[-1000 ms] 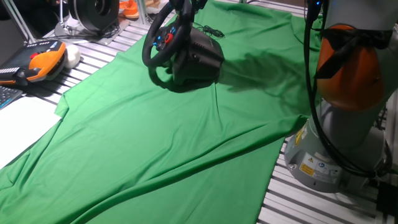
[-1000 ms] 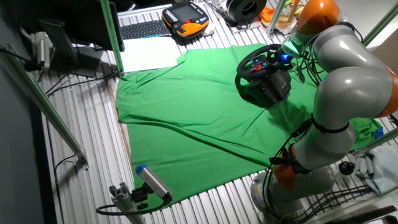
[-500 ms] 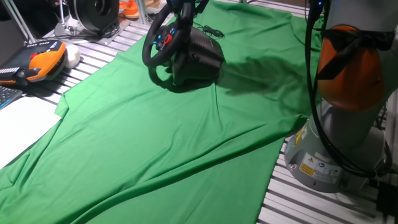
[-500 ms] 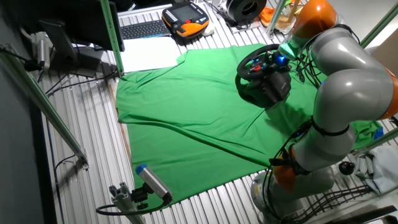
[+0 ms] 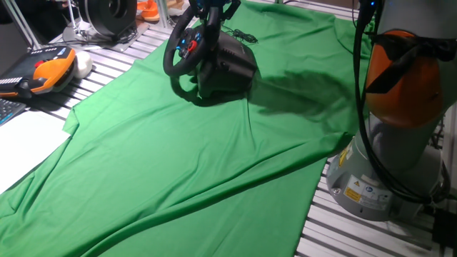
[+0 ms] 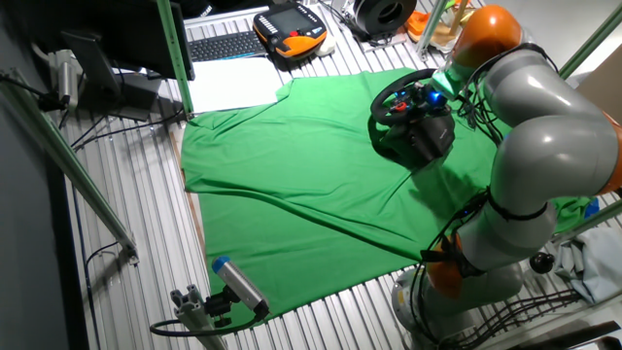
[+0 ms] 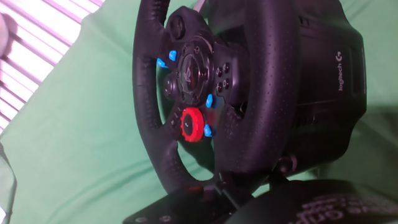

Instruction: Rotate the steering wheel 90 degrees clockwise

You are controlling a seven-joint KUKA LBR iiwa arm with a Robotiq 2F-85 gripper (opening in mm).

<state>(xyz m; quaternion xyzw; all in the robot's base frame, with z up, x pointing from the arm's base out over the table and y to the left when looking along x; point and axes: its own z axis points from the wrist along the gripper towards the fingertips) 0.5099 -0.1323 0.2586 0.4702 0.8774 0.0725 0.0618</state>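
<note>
The steering wheel (image 5: 184,48) is black with red and blue hub buttons and stands on its bulky black base (image 5: 230,66) at the far end of the green cloth. It also shows in the other fixed view (image 6: 406,97). My gripper (image 5: 214,10) is at the top of the rim, with its jaws closed around it, and is seen there too in the other fixed view (image 6: 435,91). In the hand view the wheel's hub (image 7: 193,74) is left of centre. The rim runs down to my gripper (image 7: 242,199) at the bottom edge, where the fingers are dark and partly cut off.
The green cloth (image 5: 186,164) has folds across its middle. An orange pendant (image 5: 48,71) and white paper (image 5: 25,143) lie to its left. A round black-and-silver disc device (image 5: 107,14) stands behind. My arm's base (image 5: 385,157) stands at the right.
My arm's upper joints have shifted slightly, and the gripper has moved a little along the top of the rim. The base has not moved.
</note>
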